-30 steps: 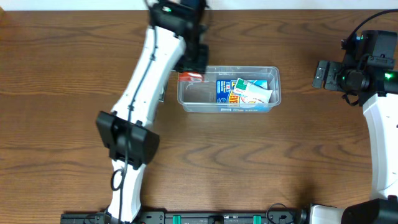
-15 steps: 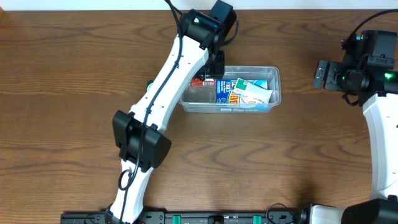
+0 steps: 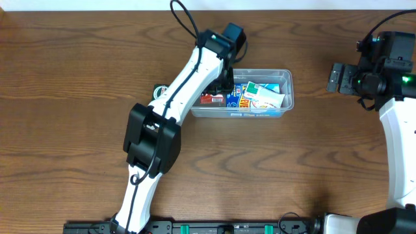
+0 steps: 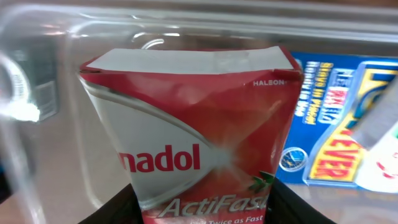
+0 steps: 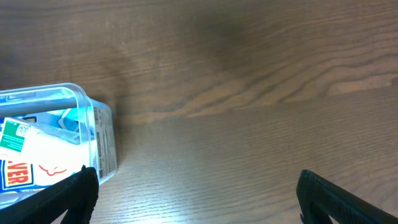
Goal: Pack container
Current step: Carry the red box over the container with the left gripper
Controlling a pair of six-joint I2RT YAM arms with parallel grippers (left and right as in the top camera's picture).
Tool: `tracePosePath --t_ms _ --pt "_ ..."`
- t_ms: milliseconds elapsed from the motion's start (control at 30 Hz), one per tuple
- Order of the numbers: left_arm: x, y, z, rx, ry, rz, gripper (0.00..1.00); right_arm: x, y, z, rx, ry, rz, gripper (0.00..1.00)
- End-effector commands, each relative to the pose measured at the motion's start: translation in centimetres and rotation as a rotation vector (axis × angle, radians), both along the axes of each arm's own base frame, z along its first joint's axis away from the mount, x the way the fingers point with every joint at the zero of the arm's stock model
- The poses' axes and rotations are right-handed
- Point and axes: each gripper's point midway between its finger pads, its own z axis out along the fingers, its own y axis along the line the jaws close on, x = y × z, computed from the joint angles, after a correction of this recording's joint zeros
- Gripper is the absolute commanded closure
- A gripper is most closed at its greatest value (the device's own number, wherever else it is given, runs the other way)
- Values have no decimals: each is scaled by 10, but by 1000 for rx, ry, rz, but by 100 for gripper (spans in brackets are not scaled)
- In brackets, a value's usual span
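The clear plastic container (image 3: 286, 97) stands on the table at centre back. It holds a blue box (image 3: 235, 94) and white-and-green packets (image 3: 263, 96). My left gripper (image 3: 221, 88) reaches into its left end, shut on a red and silver Panadol ActiFast box (image 4: 193, 134), which also shows in the overhead view (image 3: 209, 99). In the left wrist view the box fills the middle, with the blue box (image 4: 339, 124) to its right. My right gripper (image 5: 198, 193) is open and empty over bare table, right of the container (image 5: 99, 140).
A small dark item (image 3: 159, 91) lies on the table just left of the container, partly hidden by the left arm. The right arm (image 3: 383, 71) sits at the table's far right edge.
My left gripper has carried the red box from the container's left rim down into its left end. The right arm has not moved.
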Motion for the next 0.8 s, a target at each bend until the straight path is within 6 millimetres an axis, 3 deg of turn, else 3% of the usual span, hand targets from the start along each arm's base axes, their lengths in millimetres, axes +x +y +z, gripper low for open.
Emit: tracePosePath --t_ms 0,333,567,667,767 --pt "-1 2 -20 20 11 11 48 1 -3 8 1 -22 -19 1" --pt "6 -2 -51 -6 -30 14 48 1 -3 8 1 -22 -19 1" --pt "9 -4 -58 -16 -46 14 47 1 -3 8 1 -22 -19 1" --pt "9 -4 -58 -16 -47 13 35 1 -3 8 1 -22 -19 1" --pt "7 -4 -58 -12 -39 13 31 1 -3 8 1 -22 -19 1"
